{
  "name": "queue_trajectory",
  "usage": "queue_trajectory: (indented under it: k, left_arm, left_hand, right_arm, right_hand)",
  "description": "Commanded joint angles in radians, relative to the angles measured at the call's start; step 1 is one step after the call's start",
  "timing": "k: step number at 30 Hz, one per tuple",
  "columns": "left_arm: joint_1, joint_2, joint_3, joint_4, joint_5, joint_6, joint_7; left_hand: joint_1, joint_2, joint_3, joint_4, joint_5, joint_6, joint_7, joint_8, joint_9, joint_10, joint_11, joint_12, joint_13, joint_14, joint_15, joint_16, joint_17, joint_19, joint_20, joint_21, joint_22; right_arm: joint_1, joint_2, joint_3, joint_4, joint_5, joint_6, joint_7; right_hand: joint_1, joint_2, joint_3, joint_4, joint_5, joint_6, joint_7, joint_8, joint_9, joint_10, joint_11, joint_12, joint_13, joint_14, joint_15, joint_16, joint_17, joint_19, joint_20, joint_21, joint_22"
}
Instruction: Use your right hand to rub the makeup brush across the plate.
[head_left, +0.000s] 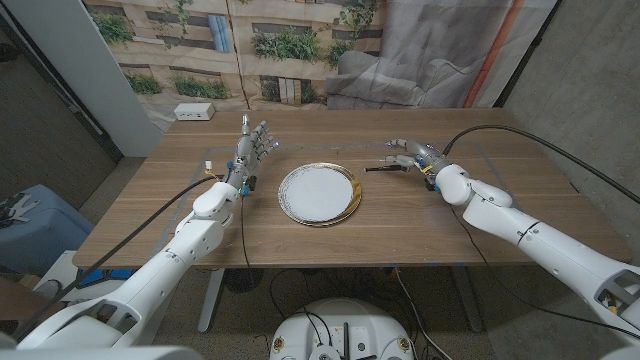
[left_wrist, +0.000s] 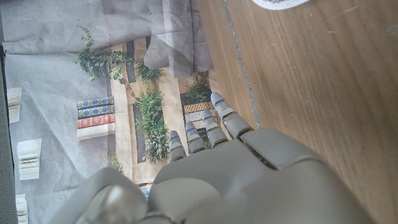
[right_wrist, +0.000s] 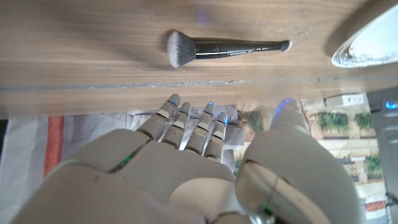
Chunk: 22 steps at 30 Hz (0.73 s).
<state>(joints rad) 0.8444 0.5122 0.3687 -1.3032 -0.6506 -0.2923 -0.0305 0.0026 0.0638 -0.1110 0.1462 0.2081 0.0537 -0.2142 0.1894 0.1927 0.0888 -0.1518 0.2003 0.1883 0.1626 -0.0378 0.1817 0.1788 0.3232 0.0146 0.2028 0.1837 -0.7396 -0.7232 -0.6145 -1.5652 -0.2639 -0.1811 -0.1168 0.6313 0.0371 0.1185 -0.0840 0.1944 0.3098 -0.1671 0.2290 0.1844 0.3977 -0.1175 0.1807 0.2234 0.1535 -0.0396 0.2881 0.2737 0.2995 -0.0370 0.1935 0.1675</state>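
A white plate (head_left: 319, 193) with a gold rim sits in the middle of the wooden table. A black makeup brush (head_left: 384, 167) lies on the table to the plate's right; the right wrist view shows the brush (right_wrist: 217, 48) with its grey bristle head and the plate's edge (right_wrist: 367, 46). My right hand (head_left: 412, 156) hovers just beside the brush, fingers apart, holding nothing. My left hand (head_left: 251, 148) stands to the left of the plate with fingers spread upward and empty. The left wrist view shows the left hand's fingers (left_wrist: 214, 127) extended and a sliver of plate (left_wrist: 280, 4).
A small white box (head_left: 194, 112) sits at the table's far left corner. A grey cloth and a printed backdrop (head_left: 300, 40) hang behind the table. Black cables (head_left: 520, 135) run along both arms. A blue bin (head_left: 35, 230) stands left of the table.
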Motion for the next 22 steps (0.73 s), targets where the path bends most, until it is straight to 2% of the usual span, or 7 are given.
queue_trajectory:
  k: [1, 6, 7, 8, 15, 20, 22]
  left_arm:
    - [0.0, 0.0, 0.0, 0.0, 0.0, -0.001, 0.0]
    - [0.0, 0.0, 0.0, 0.001, 0.0, -0.001, 0.0]
    - [0.0, 0.0, 0.0, 0.001, 0.0, -0.001, 0.0]
    - [0.0, 0.0, 0.0, 0.001, 0.0, -0.001, 0.0]
    - [0.0, 0.0, 0.0, 0.001, 0.0, -0.001, 0.0]
    - [0.0, 0.0, 0.0, 0.0, 0.0, -0.001, 0.0]
    - [0.0, 0.0, 0.0, 0.0, 0.0, -0.001, 0.0]
  left_hand:
    - [0.001, 0.014, -0.006, 0.003, 0.007, 0.001, -0.007, 0.008, 0.002, 0.003, -0.006, 0.007, 0.003, 0.009, -0.013, 0.003, 0.002, 0.009, 0.004, 0.007, 0.005]
    - [0.001, 0.014, -0.006, 0.003, 0.007, 0.001, -0.007, 0.008, 0.002, 0.004, -0.005, 0.007, 0.003, 0.009, -0.013, 0.003, 0.002, 0.009, 0.005, 0.007, 0.005]
    - [0.001, 0.014, -0.006, 0.003, 0.007, 0.001, -0.007, 0.008, 0.002, 0.004, -0.006, 0.007, 0.003, 0.009, -0.012, 0.003, 0.002, 0.009, 0.005, 0.007, 0.005]
    - [0.001, 0.014, -0.006, 0.003, 0.007, 0.001, -0.007, 0.008, 0.002, 0.004, -0.006, 0.008, 0.003, 0.009, -0.013, 0.003, 0.002, 0.009, 0.005, 0.007, 0.005]
    - [0.001, 0.013, -0.007, 0.003, 0.007, 0.0, -0.007, 0.007, 0.002, 0.004, -0.004, 0.007, 0.003, 0.009, -0.013, 0.003, 0.002, 0.009, 0.004, 0.007, 0.005]
    - [0.002, 0.014, -0.007, 0.003, 0.007, 0.0, -0.007, 0.007, 0.002, 0.003, -0.005, 0.007, 0.003, 0.009, -0.013, 0.003, 0.002, 0.009, 0.004, 0.007, 0.005]
    - [0.002, 0.014, -0.007, 0.003, 0.007, 0.0, -0.007, 0.007, 0.002, 0.004, -0.002, 0.008, 0.003, 0.009, -0.012, 0.003, 0.002, 0.009, 0.004, 0.007, 0.005]
  right_arm:
    - [-0.058, 0.036, 0.082, 0.06, 0.226, 0.111, -0.08]
    - [-0.059, 0.045, 0.096, 0.087, 0.296, 0.155, -0.073]
    - [-0.059, 0.044, 0.098, 0.09, 0.308, 0.162, -0.067]
    - [-0.061, 0.047, 0.102, 0.09, 0.325, 0.161, -0.066]
    - [-0.08, 0.074, 0.133, 0.12, 0.428, 0.225, -0.071]
    - [-0.119, 0.095, 0.164, 0.106, 0.489, 0.234, -0.118]
    - [-0.15, 0.122, 0.193, 0.096, 0.542, 0.273, -0.141]
  right_hand:
    - [-0.043, -0.005, -0.007, 0.012, -0.006, -0.014, 0.006, -0.016, -0.001, -0.032, 0.021, -0.005, -0.008, -0.008, -0.035, -0.009, -0.006, 0.001, -0.005, -0.002, 0.0]
    - [-0.078, -0.003, -0.014, 0.021, -0.008, -0.037, 0.01, -0.033, -0.003, -0.085, 0.045, -0.011, -0.018, -0.014, -0.017, -0.018, -0.013, -0.003, 0.005, -0.005, 0.0]
    - [-0.088, 0.004, -0.014, 0.024, -0.007, -0.052, 0.015, -0.04, -0.003, -0.106, 0.064, -0.011, -0.022, -0.017, -0.012, -0.022, -0.016, -0.005, 0.007, -0.006, 0.0]
    - [-0.097, 0.009, -0.013, 0.024, -0.006, -0.076, 0.02, -0.048, -0.003, -0.124, 0.071, -0.009, -0.026, -0.023, -0.008, -0.028, -0.019, -0.006, 0.009, -0.006, 0.0]
    - [-0.136, 0.033, -0.012, 0.037, -0.006, -0.126, 0.041, -0.057, -0.003, -0.173, 0.091, -0.008, -0.032, -0.047, -0.003, -0.043, -0.024, -0.031, 0.018, -0.013, 0.001]
    - [-0.153, 0.036, -0.014, 0.038, -0.007, -0.157, 0.049, -0.058, -0.004, -0.202, 0.103, -0.008, -0.034, -0.063, 0.005, -0.053, -0.028, -0.052, 0.021, -0.016, 0.0]
    - [-0.159, 0.038, -0.014, 0.038, -0.007, -0.167, 0.056, -0.058, -0.004, -0.209, 0.106, -0.007, -0.034, -0.067, 0.006, -0.055, -0.029, -0.059, 0.022, -0.017, 0.0]
